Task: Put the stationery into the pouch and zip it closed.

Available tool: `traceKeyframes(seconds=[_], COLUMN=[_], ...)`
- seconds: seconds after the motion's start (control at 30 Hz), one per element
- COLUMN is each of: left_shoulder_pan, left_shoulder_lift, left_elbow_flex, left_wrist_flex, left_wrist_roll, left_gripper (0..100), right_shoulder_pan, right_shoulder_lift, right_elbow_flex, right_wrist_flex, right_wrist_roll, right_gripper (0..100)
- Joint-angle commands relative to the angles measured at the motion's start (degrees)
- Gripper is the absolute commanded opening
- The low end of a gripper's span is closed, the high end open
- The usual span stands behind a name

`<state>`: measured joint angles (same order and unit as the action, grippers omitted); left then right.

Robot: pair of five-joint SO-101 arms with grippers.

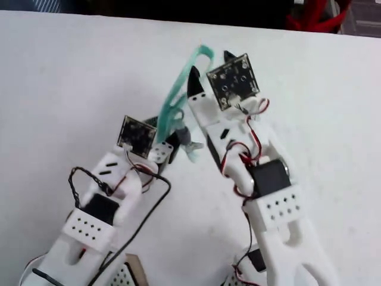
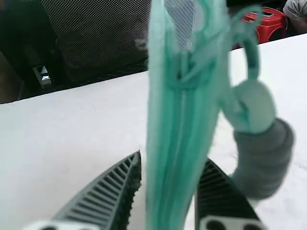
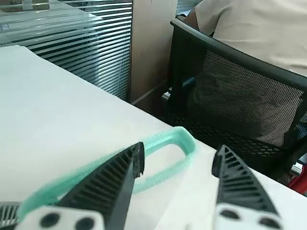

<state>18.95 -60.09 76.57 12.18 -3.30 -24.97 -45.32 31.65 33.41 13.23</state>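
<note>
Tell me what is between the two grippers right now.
The green pouch, standing on edge: the left gripper clamps one end, the open right gripper sits at the other. The high view shows it.

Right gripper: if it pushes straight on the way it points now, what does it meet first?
Probably the green pouch: its looped end sits just ahead of the right gripper, between its open jaws. Depth is unclear; it might skim past onto the white table.
</note>
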Motion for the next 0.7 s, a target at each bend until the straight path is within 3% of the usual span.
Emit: traceKeyframes(seconds=[0.0,0.23,0.4,0.53,0.67], left_shoulder_pan=[-0.4,-0.4,-0.4,-0.4,-0.4], left_shoulder_lift=[-0.2,-0.2,-0.2,-0.2,-0.2], left_elbow_flex=[-0.5,-0.4,-0.4,-0.4,-0.4], left_wrist_flex=[-1.3,-1.3,-1.3,-1.3,-1.3], left_wrist_roll=[0.0,0.0,0.0,0.0,0.0], left_gripper=[18,17,17,17,17], right_shoulder_pan=[-0.6,-0.7,-5.6,-8.7,-11.5], right_shoulder_lift=[-4.6,-7.6,-7.7,-7.3,-7.3], right_elbow_flex=[-4.9,-7.2,-7.3,-6.9,-6.8], right_wrist_flex=[4.1,17.4,28.4,28.4,28.6], right_wrist_roll=[-0.3,-0.4,-2.3,-0.9,-0.4], right_gripper=[21.6,21.2,21.5,22.4,29.5])
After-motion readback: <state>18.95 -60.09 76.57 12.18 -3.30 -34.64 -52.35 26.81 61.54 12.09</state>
